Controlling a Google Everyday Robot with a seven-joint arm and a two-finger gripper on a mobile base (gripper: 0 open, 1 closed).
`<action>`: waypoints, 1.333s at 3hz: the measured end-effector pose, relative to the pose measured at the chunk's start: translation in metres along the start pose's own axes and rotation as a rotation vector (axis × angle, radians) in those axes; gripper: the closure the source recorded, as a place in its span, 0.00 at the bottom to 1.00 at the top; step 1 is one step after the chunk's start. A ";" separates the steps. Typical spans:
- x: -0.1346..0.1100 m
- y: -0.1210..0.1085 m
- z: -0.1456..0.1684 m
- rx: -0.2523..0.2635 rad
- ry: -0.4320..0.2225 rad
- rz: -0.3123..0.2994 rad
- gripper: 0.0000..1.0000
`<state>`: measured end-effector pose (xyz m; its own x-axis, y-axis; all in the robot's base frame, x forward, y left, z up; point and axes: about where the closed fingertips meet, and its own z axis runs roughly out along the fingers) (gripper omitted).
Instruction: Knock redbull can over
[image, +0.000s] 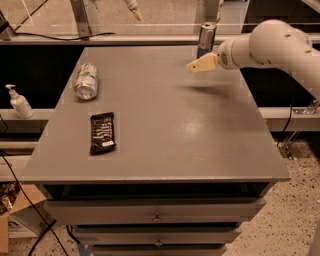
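Note:
The redbull can (206, 38) stands upright at the far edge of the grey table (160, 125), right of centre; it is slim, blue and silver with a silver top. My gripper (195, 66) comes in from the right on a white arm (272, 45). Its cream tip hovers above the table just in front of the can's lower part and slightly to its left. I cannot tell whether it touches the can.
A wider silver-green can (86, 80) lies on its side at the far left. A black snack bar (102, 132) lies in front of it. A soap dispenser (19, 102) stands off the table's left. Drawers are below the front edge.

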<state>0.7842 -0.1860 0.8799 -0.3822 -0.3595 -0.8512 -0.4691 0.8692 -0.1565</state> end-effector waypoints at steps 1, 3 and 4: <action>0.001 -0.018 0.017 0.033 -0.095 0.131 0.00; -0.009 -0.050 0.046 0.021 -0.242 0.259 0.00; -0.028 -0.052 0.058 0.002 -0.243 0.189 0.00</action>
<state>0.8654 -0.2017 0.8830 -0.2608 -0.0999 -0.9602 -0.4057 0.9139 0.0151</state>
